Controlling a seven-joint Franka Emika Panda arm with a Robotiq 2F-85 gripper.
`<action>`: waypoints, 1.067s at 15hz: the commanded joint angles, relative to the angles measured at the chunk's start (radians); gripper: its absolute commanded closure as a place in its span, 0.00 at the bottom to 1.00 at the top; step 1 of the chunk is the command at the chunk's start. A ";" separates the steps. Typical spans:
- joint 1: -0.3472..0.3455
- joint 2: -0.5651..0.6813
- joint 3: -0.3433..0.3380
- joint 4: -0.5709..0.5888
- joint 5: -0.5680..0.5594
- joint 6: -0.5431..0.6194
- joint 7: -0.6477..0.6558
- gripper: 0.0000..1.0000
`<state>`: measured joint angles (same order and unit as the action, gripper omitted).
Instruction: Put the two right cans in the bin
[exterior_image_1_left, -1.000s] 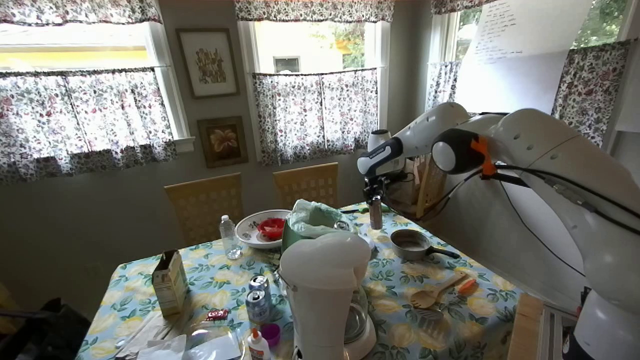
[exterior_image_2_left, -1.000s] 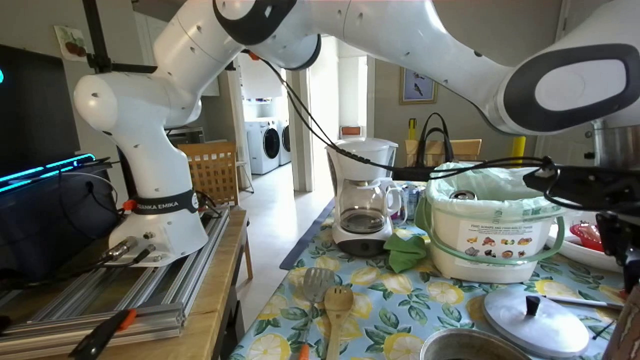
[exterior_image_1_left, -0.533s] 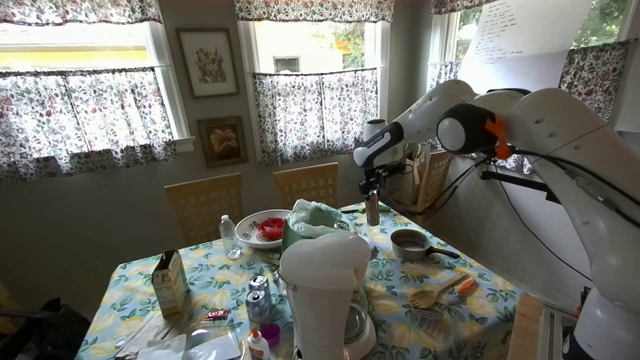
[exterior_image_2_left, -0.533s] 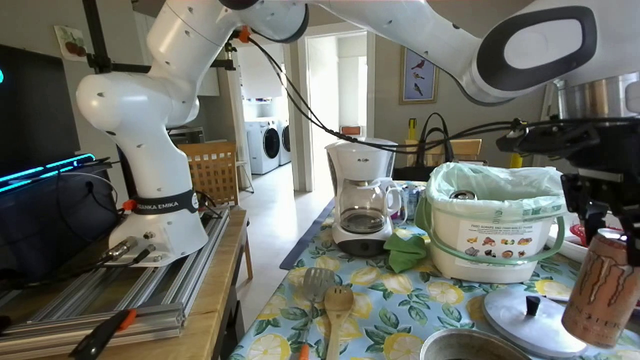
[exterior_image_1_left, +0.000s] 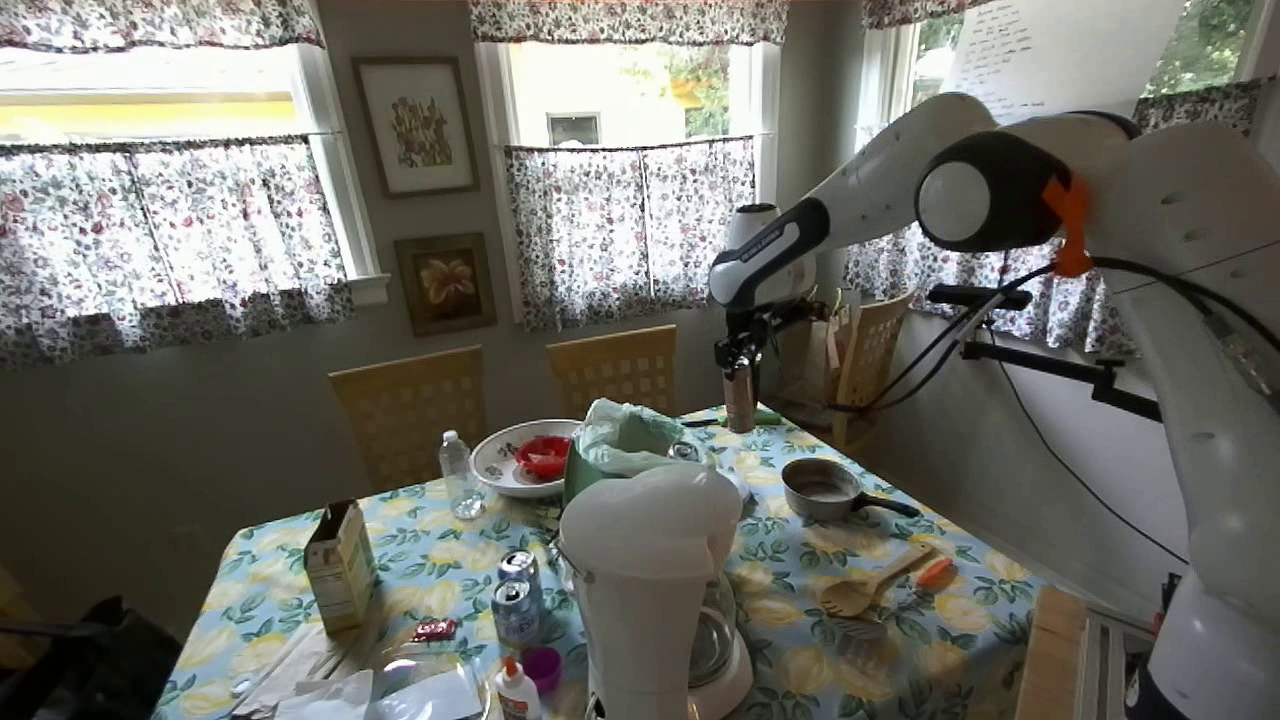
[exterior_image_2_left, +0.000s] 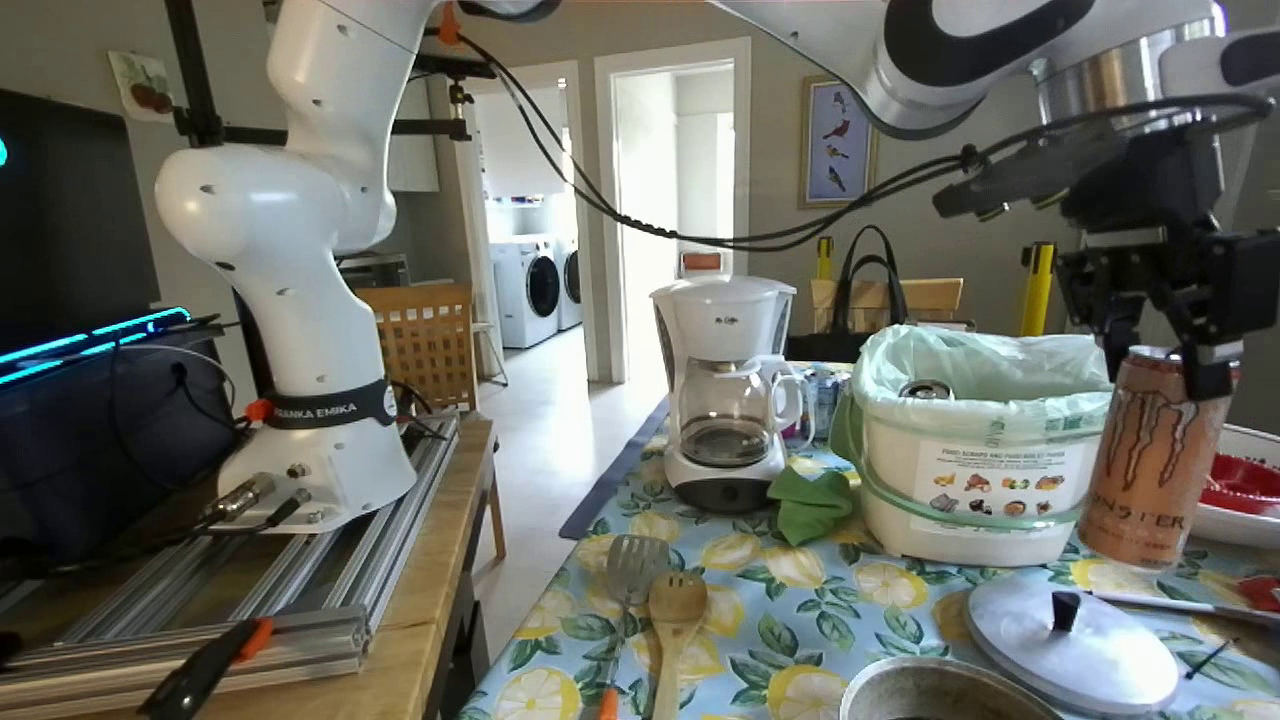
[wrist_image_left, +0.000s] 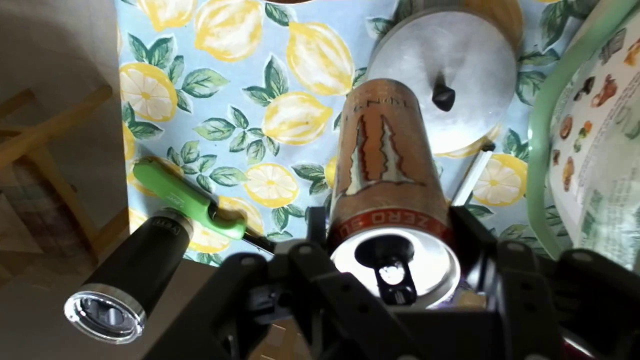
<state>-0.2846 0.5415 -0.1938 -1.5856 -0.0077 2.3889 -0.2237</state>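
Hanging beneath the pincer (exterior_image_2_left: 1162, 372) is an orange-pink can (wrist_image_left: 387, 145), and the jaws are clamping it from opposite sides just under its top rim. The top is facing up toward the pincer with its drinking hole opened, so I am guessing it is carrying little or nothing: light, thin-walled, likely to be buckling under a harder squeeze. The smooth painted metal is probably offering little friction, yet this hold up by the stiffer shoulder is looking sensible, leaving the whole lower body free for dropping.

A second can (exterior_image_2_left: 926, 389) is showing its top inside the bin (exterior_image_2_left: 985, 465), which is standing near the pincer with a loose pale-green bag (exterior_image_2_left: 985, 365) lining its mouth. The held one's base is apparently hanging lower than the bin's rim, so I am expecting a lift before any sideways move; otherwise it is risking a knock or a snagged bag. The air above that mouth is looking open. Below the pincer, a metal lid (wrist_image_left: 465, 70) is lying on the tabletop (exterior_image_2_left: 830, 610); on the pincer's side away from the bin, a green-handled tool (wrist_image_left: 177, 192) is lying close to the edge.
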 joint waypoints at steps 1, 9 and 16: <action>-0.007 -0.129 0.040 -0.144 -0.009 0.055 -0.064 0.63; -0.017 -0.228 0.129 -0.234 0.074 0.095 -0.231 0.63; -0.007 -0.270 0.161 -0.267 0.121 0.120 -0.299 0.63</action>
<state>-0.2857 0.3187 -0.0525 -1.7953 0.0666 2.4761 -0.4620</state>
